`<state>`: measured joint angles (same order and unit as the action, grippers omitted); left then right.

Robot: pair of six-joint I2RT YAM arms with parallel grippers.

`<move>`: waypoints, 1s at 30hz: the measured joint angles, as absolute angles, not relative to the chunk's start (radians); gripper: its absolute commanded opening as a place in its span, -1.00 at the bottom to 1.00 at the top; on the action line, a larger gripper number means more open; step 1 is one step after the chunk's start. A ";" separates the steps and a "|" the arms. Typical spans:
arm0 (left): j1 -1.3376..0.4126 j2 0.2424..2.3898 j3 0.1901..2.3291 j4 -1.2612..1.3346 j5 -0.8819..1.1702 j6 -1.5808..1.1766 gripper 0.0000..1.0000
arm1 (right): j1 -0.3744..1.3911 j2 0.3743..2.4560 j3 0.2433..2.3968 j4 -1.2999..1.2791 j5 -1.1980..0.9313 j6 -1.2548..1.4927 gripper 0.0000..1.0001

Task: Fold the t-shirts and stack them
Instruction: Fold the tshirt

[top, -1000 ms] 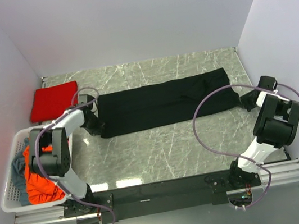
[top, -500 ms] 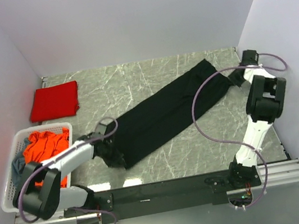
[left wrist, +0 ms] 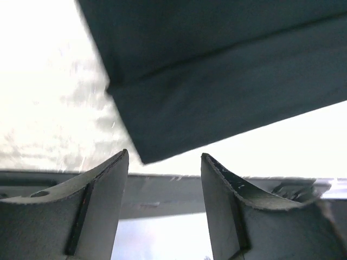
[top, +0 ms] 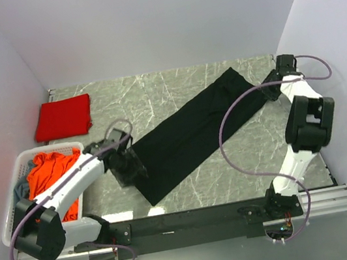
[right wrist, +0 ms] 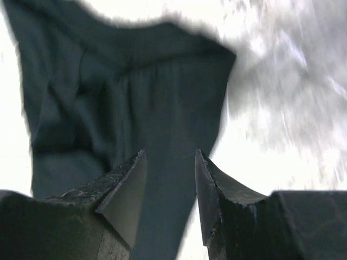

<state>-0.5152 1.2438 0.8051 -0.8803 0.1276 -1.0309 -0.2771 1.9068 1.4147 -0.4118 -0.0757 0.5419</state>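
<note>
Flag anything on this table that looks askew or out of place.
The black t-shirt, folded into a long strip, lies diagonally across the table rather than square to its edges, and its far end near the right gripper is rumpled. The folded red t-shirt sits neat; nothing else stands out.

Two white-and-black arms, seen from above. The left arm [top: 69, 182] folds out toward eight o'clock, and its forearm then runs toward two o'clock. It ends in the left gripper [top: 128, 167], held low with jaws parted (a clear gap in its wrist view). The right arm [top: 305, 129] stretches toward one o'clock, with the right gripper [top: 273, 90] angled back toward eight o'clock, its jaws parted too.
</note>
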 measured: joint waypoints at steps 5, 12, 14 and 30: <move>-0.464 1.357 0.999 -0.880 0.028 -0.931 0.02 | -0.255 1.687 1.227 -0.376 -0.125 0.559 -0.15; -0.435 1.693 1.213 -0.791 -0.022 -0.784 -0.18 | -0.188 1.557 0.979 -0.263 -0.239 0.647 -0.25; -0.431 1.752 1.234 -0.778 -0.026 -0.759 -0.21 | -0.180 1.558 0.941 -0.237 -0.261 0.670 -0.26; -0.406 1.675 0.971 -0.622 0.073 -0.760 -0.23 | -0.150 1.895 1.131 -0.155 -0.310 0.718 -0.26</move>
